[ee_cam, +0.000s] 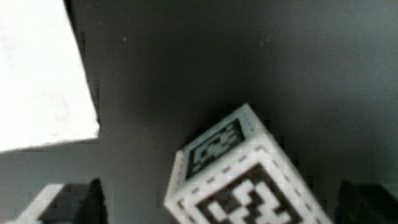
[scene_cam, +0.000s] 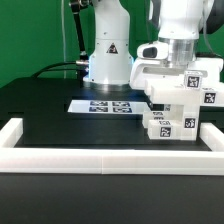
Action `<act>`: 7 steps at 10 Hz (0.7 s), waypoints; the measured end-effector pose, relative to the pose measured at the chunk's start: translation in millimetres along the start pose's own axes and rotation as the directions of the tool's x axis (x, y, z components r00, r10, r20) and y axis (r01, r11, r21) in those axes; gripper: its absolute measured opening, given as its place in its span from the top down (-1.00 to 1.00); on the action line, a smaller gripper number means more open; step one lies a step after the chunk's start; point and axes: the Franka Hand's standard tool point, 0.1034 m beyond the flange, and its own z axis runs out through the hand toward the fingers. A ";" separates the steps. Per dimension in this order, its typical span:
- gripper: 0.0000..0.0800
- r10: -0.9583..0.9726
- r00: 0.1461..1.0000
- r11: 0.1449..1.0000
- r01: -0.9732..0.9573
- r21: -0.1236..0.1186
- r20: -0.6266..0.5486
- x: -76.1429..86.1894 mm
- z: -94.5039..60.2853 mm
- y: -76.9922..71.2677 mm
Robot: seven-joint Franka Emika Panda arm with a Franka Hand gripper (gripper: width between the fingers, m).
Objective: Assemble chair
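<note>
Currently — gripper (ee_cam: 217,197) spread wide, empty. Tagged chair part (ee_cam: 240,175) lies between its fingers (ee_cam: 71,202), at the exterior view's right.

Place: robotics lab test bench.
Evidence: black table (scene_cam: 45,108) fenced by white border rail (scene_cam: 100,158); marker board (scene_cam: 106,105) at centre; arm base (scene_cam: 107,58) at twelve o'clock; green backdrop (scene_cam: 30,40) at ten o'clock.
</note>
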 end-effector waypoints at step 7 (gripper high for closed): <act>0.02 0.000 1.000 1.000 0.000 -0.007 0.005 -0.8 4.8 0.1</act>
